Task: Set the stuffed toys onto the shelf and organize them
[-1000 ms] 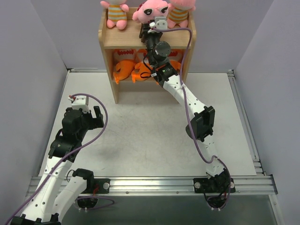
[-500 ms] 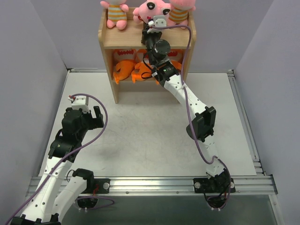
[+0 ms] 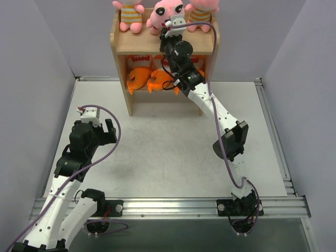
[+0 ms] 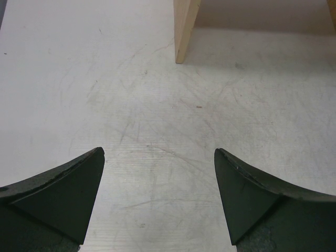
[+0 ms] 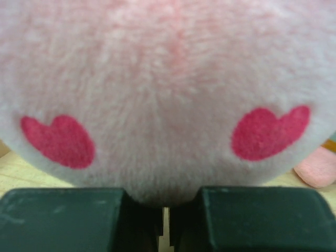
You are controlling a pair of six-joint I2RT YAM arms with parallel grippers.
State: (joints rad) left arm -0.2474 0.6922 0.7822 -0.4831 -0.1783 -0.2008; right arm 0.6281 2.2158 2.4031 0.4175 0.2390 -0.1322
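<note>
The wooden shelf (image 3: 137, 44) stands at the back of the table. On its top sit two striped pink dolls (image 3: 130, 16) (image 3: 200, 14), with a third pink doll (image 3: 169, 11) between them, face up. My right gripper (image 3: 168, 31) reaches to the top tier, shut. In the right wrist view its fingertips (image 5: 164, 202) press against that doll's pink head (image 5: 168, 89), with nothing between them. Orange fish toys (image 3: 139, 77) (image 3: 160, 79) lie on the middle tier, partly hidden by the right arm. My left gripper (image 3: 107, 128) (image 4: 159, 157) hangs open over bare table.
The shelf's left side panel (image 4: 186, 29) stands ahead of the left gripper. Grey walls close in the table on both sides. A metal rail (image 3: 168, 206) runs along the near edge by the arm bases.
The right gripper has closed fully over the top tier. The middle pink doll has shifted between the striped dolls. The left arm has not moved.
</note>
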